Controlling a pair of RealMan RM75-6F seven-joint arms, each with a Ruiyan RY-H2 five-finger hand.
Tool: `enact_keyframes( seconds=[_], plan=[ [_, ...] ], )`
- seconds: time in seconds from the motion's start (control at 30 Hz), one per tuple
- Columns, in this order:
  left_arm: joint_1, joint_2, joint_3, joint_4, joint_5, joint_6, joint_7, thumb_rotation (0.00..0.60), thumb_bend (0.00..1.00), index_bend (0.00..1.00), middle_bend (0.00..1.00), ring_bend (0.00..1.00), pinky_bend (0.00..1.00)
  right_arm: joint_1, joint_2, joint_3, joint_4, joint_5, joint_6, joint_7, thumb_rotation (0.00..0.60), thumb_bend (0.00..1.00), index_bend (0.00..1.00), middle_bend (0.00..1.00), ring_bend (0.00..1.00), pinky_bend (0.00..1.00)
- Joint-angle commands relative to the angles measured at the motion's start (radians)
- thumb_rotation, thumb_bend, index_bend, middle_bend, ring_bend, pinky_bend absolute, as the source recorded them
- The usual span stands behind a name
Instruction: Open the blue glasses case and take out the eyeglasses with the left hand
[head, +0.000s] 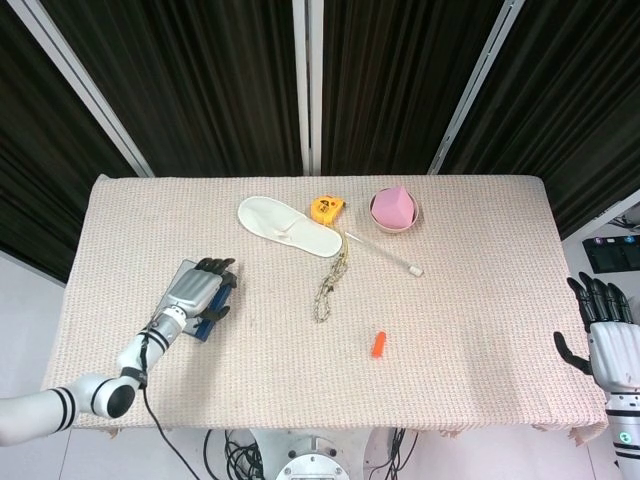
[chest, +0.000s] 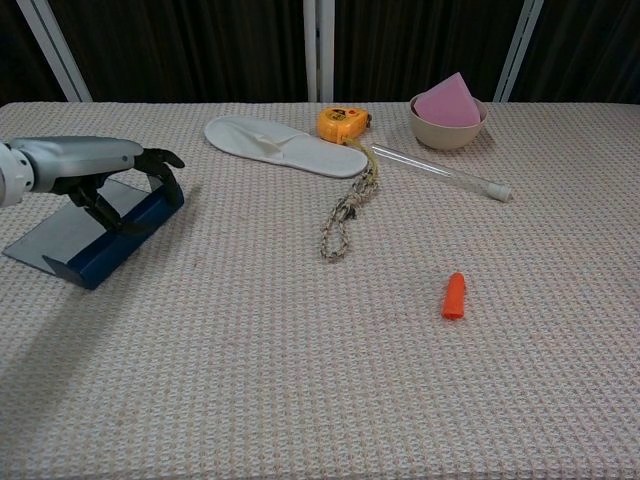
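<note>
Blue glasses case (head: 196, 300) sits at the table's (head: 480, 330) left-front area in head view, mostly under my left hand (head: 200, 291). Left hand lies palm-down on the case, fingers curled over its far edge; can't tell from here if it really grips. My right hand (head: 603, 330) hangs off the table's right edge, fingers spread, holding nothing. Also on the table: white slipper (head: 288, 226), yellow tape measure (head: 325, 208), pink-filled bowl (head: 394, 210), clear tube (head: 384, 252), rope (head: 330, 283), orange piece (head: 378, 344).

Chest view: glasses case (chest: 95, 235) at far left, grey lid face up, blue side toward camera, lid looks open. Left hand (chest: 95, 165) rests over its far end, dark fingers (chest: 160, 175) hooked down onto the far edge. Right hand out of frame.
</note>
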Motion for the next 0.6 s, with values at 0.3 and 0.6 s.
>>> enact_keyframes(
  seconds=[0.3,0.6],
  plan=[
    [-0.163,0.065,0.024,-0.101,-0.460,-0.021,0.243,0.428,0.36,0.26,0.00,0.00,0.00,-0.001,-0.005,0.000,0.012,0.001,0.001,0.013,0.600,0.31,0.00,0.00,0.00,0.00],
    [-0.213,0.078,0.057,-0.133,-0.607,0.089,0.340,0.429,0.36,0.25,0.00,0.00,0.00,-0.001,-0.008,0.001,0.019,0.000,0.002,0.020,0.600,0.31,0.00,0.00,0.00,0.00]
  ],
)
